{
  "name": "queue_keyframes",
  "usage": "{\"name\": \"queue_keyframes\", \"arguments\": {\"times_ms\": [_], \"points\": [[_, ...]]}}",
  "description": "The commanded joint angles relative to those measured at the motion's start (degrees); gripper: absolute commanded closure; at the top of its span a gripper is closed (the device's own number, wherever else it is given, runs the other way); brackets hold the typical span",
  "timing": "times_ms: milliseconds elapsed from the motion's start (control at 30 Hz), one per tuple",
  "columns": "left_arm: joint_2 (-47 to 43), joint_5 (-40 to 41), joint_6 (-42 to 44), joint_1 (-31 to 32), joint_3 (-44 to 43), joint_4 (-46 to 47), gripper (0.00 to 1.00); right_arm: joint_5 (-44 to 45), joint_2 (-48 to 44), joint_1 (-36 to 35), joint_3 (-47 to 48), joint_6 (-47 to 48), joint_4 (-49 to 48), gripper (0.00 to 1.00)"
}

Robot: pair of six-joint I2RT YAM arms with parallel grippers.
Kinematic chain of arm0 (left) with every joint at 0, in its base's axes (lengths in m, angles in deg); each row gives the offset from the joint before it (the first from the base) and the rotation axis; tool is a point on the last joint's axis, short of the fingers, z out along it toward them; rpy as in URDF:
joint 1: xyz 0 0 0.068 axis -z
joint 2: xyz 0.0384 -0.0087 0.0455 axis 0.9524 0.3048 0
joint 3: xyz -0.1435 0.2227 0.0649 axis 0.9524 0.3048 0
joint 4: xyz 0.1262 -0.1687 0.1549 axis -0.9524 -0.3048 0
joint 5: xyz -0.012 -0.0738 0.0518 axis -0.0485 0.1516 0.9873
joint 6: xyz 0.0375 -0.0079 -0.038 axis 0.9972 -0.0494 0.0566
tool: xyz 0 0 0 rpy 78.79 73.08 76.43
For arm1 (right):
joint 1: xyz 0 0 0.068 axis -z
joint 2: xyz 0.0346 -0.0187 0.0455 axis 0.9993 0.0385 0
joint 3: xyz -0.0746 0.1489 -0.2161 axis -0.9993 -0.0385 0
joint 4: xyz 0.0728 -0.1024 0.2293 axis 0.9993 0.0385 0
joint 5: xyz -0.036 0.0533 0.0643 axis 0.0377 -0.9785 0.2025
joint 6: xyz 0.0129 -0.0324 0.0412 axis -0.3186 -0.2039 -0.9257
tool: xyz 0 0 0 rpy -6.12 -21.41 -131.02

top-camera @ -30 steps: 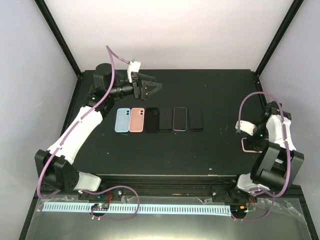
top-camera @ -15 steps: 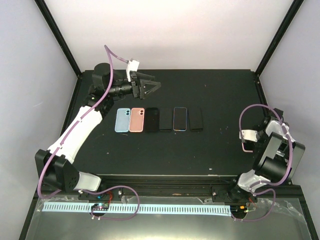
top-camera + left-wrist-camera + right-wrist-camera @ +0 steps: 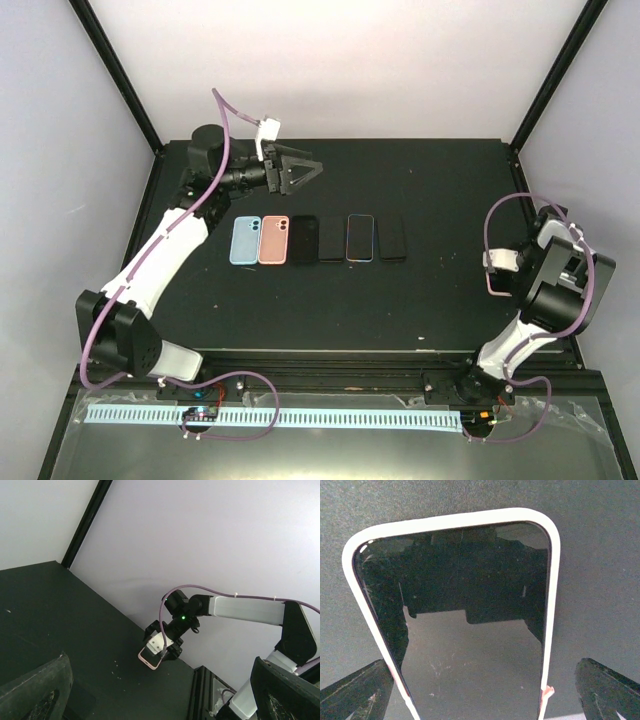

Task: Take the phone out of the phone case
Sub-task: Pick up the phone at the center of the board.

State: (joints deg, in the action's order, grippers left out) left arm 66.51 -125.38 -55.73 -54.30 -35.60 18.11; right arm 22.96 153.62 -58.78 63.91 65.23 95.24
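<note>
The phone (image 3: 470, 605), seated in its phone case (image 3: 550, 580), lies screen-up at the worktop (image 3: 430, 180) right edge beneath the spread right hand (image 3: 480, 690). The left hand (image 3: 303, 172), spread, hangs well apart at upper left: unbraced prying may slide it off

The phone (image 3: 465, 630) has a glossy black glass face, mirror-like and marked with fine scratches, set in a phone case (image 3: 551, 580) of smooth, pale, rubbery-looking plastic with a soft sheen. It lies on a table (image 3: 600, 540) with a matt black, finely grained surface. The left arm (image 3: 165, 255) wears smooth white plastic shells with dark matt joints.
</note>
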Motion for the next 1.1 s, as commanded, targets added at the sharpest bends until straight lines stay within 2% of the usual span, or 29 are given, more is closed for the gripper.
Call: {"name": "queue_keyframes", "arguments": {"times_ms": [0,167,300,533,767,1067], "points": [[1.0,-2.0,-2.1,-0.5,-0.3,3.5,0.01,0.9,3.9,-0.4,3.8,-2.3,7.1,0.00],[1.2,-2.0,-2.2,-0.8,0.1,3.7,0.01,1.6,7.1,-0.9,5.3,-4.1,7.9,0.01],[1.4,-2.0,-2.6,-1.3,0.0,3.8,0.01,1.8,7.5,-1.5,4.2,-4.3,6.6,0.06],[1.0,-1.1,-2.5,-1.9,0.2,3.1,0.01,0.1,4.7,-2.5,0.6,-4.2,5.1,0.34],[0.5,4.3,2.5,-1.9,-0.3,-4.4,0.01,-3.8,-1.1,-4.8,-0.7,-4.5,6.4,0.50],[-0.5,11.6,7.2,-1.8,1.4,-10.8,0.01,-9.6,-7.2,-10.2,0.8,-7.7,10.3,0.55]]}}
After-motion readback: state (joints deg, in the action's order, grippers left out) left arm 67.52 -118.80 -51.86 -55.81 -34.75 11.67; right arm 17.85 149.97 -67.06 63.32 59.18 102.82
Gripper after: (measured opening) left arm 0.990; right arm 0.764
